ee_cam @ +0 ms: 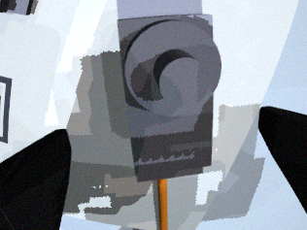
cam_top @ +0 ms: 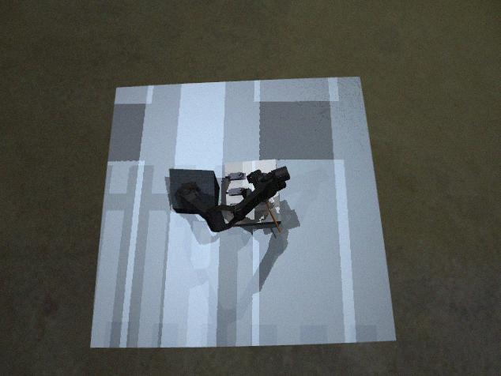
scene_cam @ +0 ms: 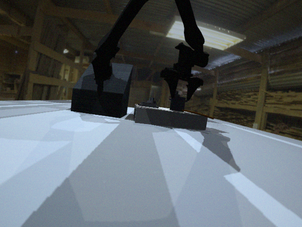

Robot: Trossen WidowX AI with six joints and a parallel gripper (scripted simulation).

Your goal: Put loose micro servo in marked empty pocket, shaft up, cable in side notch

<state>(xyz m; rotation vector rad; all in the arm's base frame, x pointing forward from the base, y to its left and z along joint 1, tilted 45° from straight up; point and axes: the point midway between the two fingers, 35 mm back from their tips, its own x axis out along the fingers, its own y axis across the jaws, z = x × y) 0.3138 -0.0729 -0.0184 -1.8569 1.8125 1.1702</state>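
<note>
The loose micro servo (scene_cam: pixel 177 105) (ee_cam: pixel 172 145) stands upright on the pale deck (cam_top: pixel 265 165) (scene_cam: pixel 170 119), output shaft up. Its orange cable (cam_top: pixel 272 214) (scene_cam: pixel 198 113) (ee_cam: pixel 163 203) runs out past the deck's edge. My gripper (scene_cam: pixel 180 98) (ee_cam: pixel 168 128) is open, pointing down, with its fingers on either side of the servo's upper part. In the wrist view gaps show between the servo and both fingertips. The marked pocket's dark outline (ee_cam: pixel 8 111) shows at the left edge of the wrist view; most of it is out of that view, and the arm largely covers it in the top view.
Two other servos, one here (cam_top: pixel 236 175) and one here (cam_top: pixel 238 191), sit in the deck on its left side. A large dark block (cam_top: pixel 202 175) (scene_cam: pixel 114 102) stands left of the deck, close to it, under the arm's base end. The arm reaches over the deck.
</note>
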